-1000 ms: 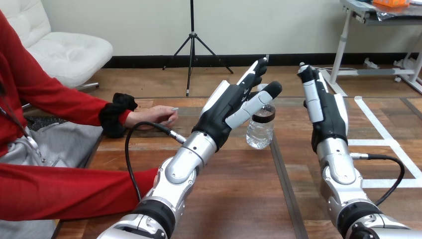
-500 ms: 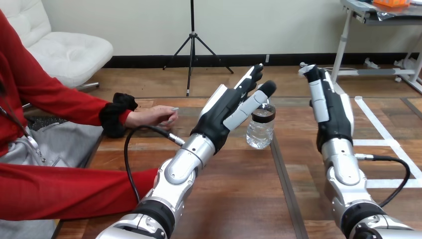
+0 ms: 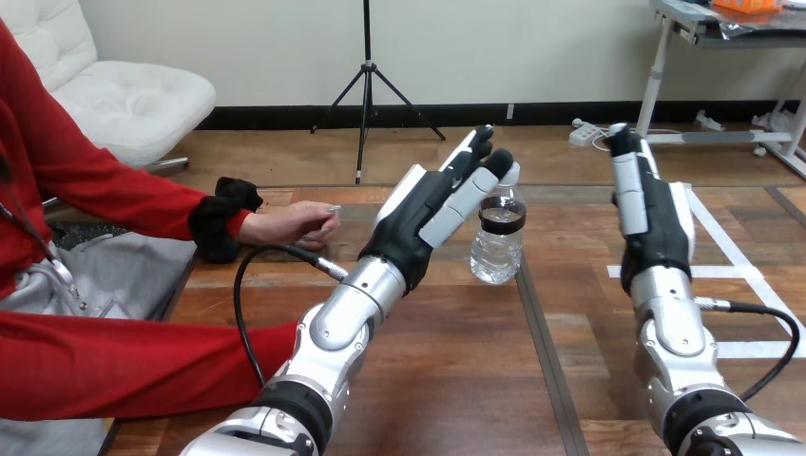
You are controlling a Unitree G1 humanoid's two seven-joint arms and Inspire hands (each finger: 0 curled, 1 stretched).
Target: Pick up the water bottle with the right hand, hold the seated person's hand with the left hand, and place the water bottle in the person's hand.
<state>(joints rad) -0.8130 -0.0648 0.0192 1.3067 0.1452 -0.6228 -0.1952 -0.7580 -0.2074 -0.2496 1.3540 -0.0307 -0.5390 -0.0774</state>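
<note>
On the left, the person's hand (image 3: pixel 299 223) rests empty on the brown wooden worktop (image 3: pixel 456 370). The robot's left hand (image 3: pixel 415 220) is raised, fingers straight and open, overlapping the top of the clear plastic water bottle with a dark label band (image 3: pixel 496 249), which stands upright mid-worktop. The right hand (image 3: pixel 656 228) hovers well right of the bottle, fingers straight, holding nothing. I'd say the pick-up hasn't started. Next the right hand has to swing in and wrap round the bottle.
</note>
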